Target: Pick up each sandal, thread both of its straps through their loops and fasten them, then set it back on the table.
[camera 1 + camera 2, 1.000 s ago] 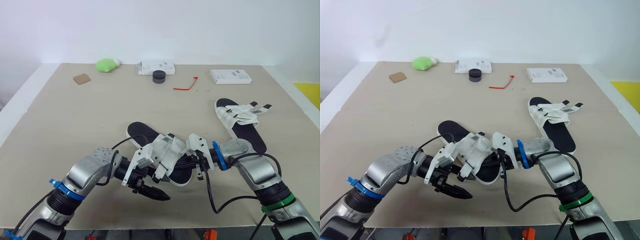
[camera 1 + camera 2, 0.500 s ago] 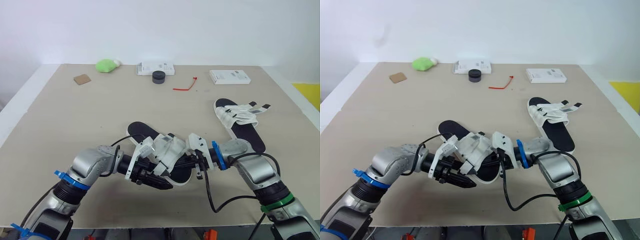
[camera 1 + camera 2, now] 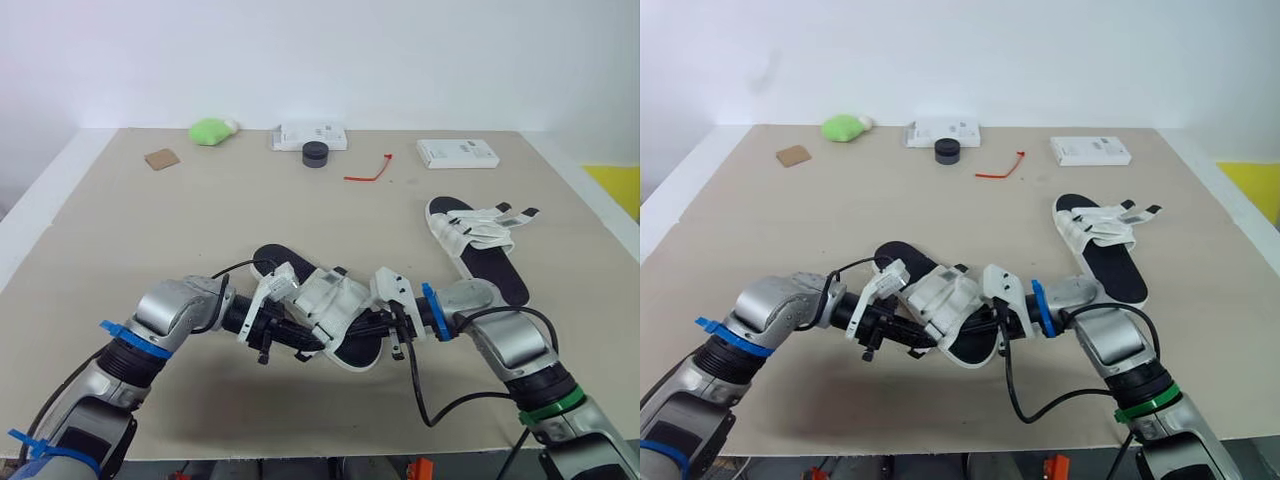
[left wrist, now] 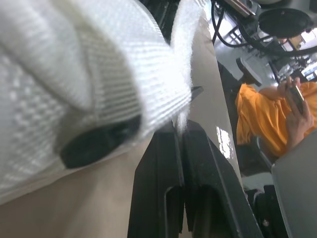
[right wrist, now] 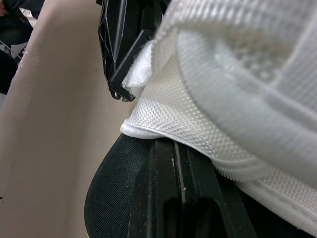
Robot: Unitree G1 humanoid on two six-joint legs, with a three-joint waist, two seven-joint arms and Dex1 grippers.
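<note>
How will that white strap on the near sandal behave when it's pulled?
Probably floppy: the woven strap curls and folds over itself. Likely light, since the left fingers seem to hold it by a thin edge alone. Its fuzzy edge may cling rather than slip.

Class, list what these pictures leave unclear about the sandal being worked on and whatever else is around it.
Near sandal, its loops: head views, covered by its bunched white straps.
The strap pinched by the left claw: left wrist view, so close it blurs; which strap it is cannot be told.
Print on the far white box: head views, too small.
Person in orange: left wrist view, cut off by the picture's edge.
</note>
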